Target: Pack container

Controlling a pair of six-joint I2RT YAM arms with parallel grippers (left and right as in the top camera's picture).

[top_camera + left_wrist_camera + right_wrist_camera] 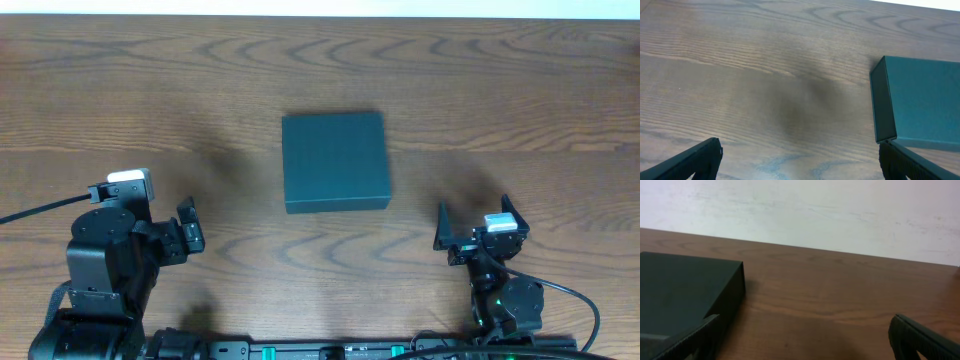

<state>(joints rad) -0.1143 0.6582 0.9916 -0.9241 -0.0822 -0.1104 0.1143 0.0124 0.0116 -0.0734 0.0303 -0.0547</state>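
Matte black throughout: the left arm bulkier, the right arm slimmer, each with a pale grey cap and a trailing black cable. The left pincer and right pincer have wedge-shaped fingers.

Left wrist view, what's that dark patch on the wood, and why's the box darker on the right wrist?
Left wrist view: a soft-edged shadow on the brown wooden table; the square matte teal box is evenly lit. Right wrist view: that box reads near black against the bright white wall. Overhead view: similar diffuse shadows, no glare.
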